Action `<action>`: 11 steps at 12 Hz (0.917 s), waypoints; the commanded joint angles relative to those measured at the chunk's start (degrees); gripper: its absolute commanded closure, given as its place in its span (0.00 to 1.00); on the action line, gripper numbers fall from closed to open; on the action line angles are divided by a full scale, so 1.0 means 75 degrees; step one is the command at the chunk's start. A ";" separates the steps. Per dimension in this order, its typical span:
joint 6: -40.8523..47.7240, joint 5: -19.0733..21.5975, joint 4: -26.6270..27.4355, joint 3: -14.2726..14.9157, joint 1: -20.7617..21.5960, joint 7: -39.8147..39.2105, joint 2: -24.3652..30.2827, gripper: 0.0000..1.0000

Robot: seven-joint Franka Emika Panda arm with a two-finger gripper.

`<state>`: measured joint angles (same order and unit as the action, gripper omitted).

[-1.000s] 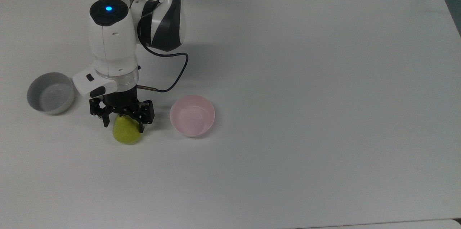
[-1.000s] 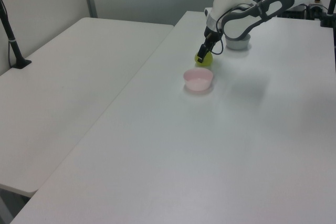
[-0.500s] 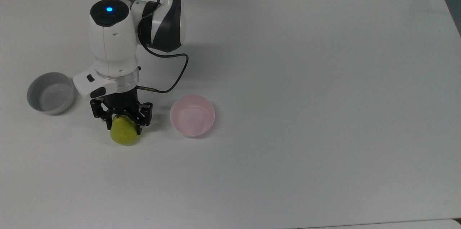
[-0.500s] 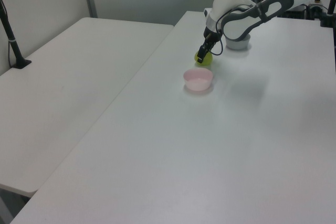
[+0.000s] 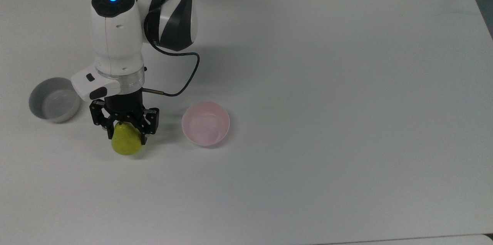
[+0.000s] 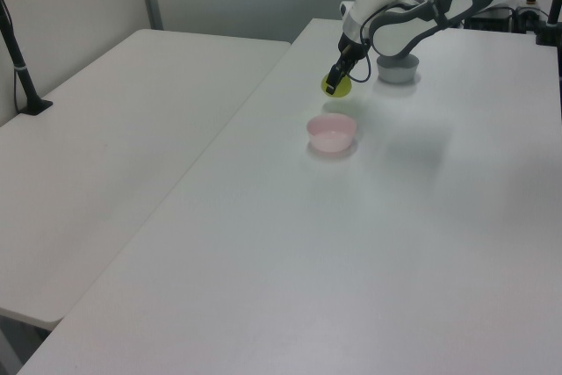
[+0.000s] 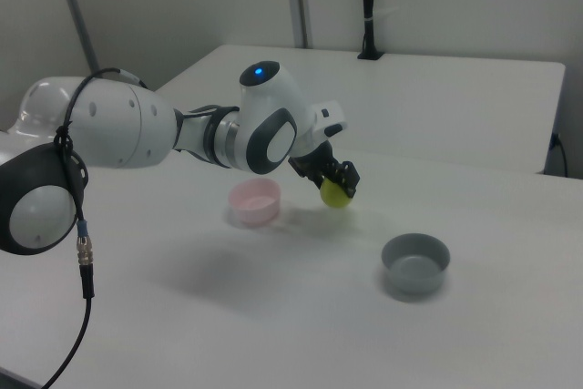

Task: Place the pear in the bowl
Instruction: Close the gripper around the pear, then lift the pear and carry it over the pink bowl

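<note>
Between the two bowls, in the top view, the gripper [image 5: 125, 131] is clamped on the pear [image 5: 125, 143], its black fingers [image 5: 143, 134] pressing the narrow upper part from both sides while the wide yellow-green end hangs below. Compared with a second ago, the pear has left the surface: in the right view it [image 7: 334, 192] hangs clear above the white surface [image 7: 301, 307] with its shadow apart from it, and in the left view it [image 6: 336, 86] sits higher in the picture than before, further up from the bowl [image 6: 331, 132]. In the top view the pear and gripper have shifted slightly toward the top view's left, and the arm's white wrist with its blue light has drawn up and away as well.

The pink bowl [image 5: 205, 123] has not moved; it stands on the surface [image 5: 327, 102] to the top view's right of the pear, apart from it, with nothing inside. The grey bowl [image 5: 54, 99] also stays where it was, to the top view's left of the gripper, close beside the wrist's white flange. In the right view the pink bowl [image 7: 254, 202] lies to the right view's left of the gripper [image 7: 342, 181] and the grey bowl [image 7: 415, 263] nearer the camera on the right view's right.
</note>
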<state>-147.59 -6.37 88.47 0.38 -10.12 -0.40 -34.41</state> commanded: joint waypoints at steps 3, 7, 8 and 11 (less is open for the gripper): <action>0.0284 0.0005 0.0168 0.0044 0.0072 0.0112 0.0568 0.62; 0.0857 -0.0006 0.0157 0.0044 0.0061 0.0077 0.1037 0.62; 0.0974 -0.0018 0.0157 0.0044 0.0072 0.0065 0.1177 0.62; 0.1606 -0.0018 0.0145 0.0021 0.0107 -0.0157 0.1692 0.62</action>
<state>-139.74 -6.38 88.45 0.38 -10.11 -0.50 -25.81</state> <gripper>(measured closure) 0.229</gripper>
